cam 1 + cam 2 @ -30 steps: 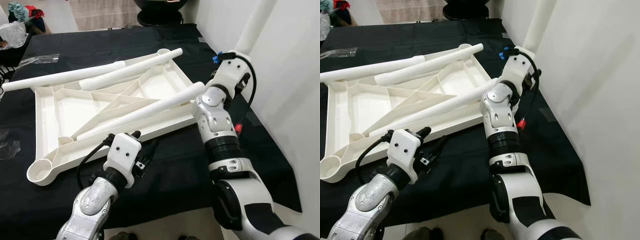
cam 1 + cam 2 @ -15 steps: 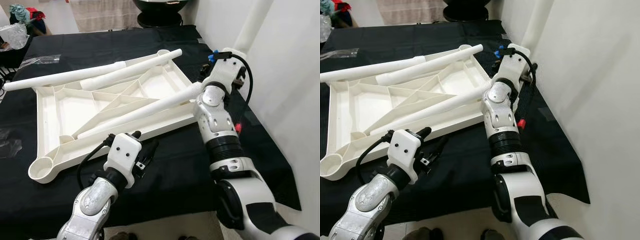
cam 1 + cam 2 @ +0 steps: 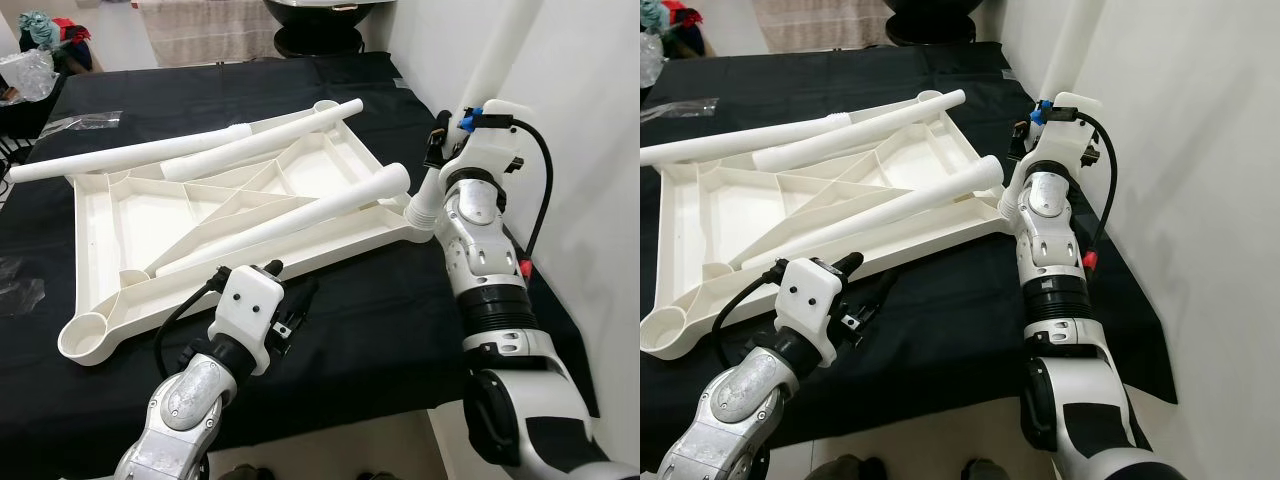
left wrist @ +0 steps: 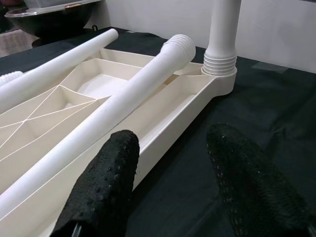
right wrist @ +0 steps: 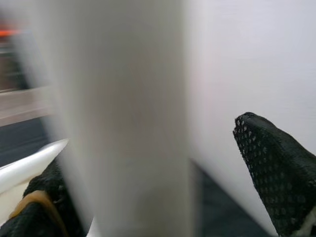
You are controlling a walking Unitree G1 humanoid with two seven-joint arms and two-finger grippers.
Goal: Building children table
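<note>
The white tabletop [image 3: 130,215] lies upside down on the black cloth. Three white legs lie across it: one at the back left [image 3: 120,160], one beside it [image 3: 270,135], and one diagonal [image 3: 300,210]. A fourth leg [image 3: 490,70] stands upright in the near right corner socket [image 4: 219,81]. My right gripper [image 3: 447,135] is beside this upright leg; in the right wrist view the blurred leg [image 5: 118,123] sits between the open fingers, with a gap to one finger [image 5: 276,168]. My left gripper [image 4: 175,136] hangs open and empty over the cloth by the tabletop's front edge.
A white wall [image 3: 590,150] runs close along the right side. Clear plastic bags [image 3: 25,65] and clothes [image 3: 50,25] lie at the far left. A dark round base [image 3: 320,10] stands behind the table. The table's front edge [image 3: 330,420] is near my left arm.
My right arm has swung to the right, off the tabletop, uncovering the corner socket and the threaded end of the diagonal leg. The upright leg and my left arm stay put.
</note>
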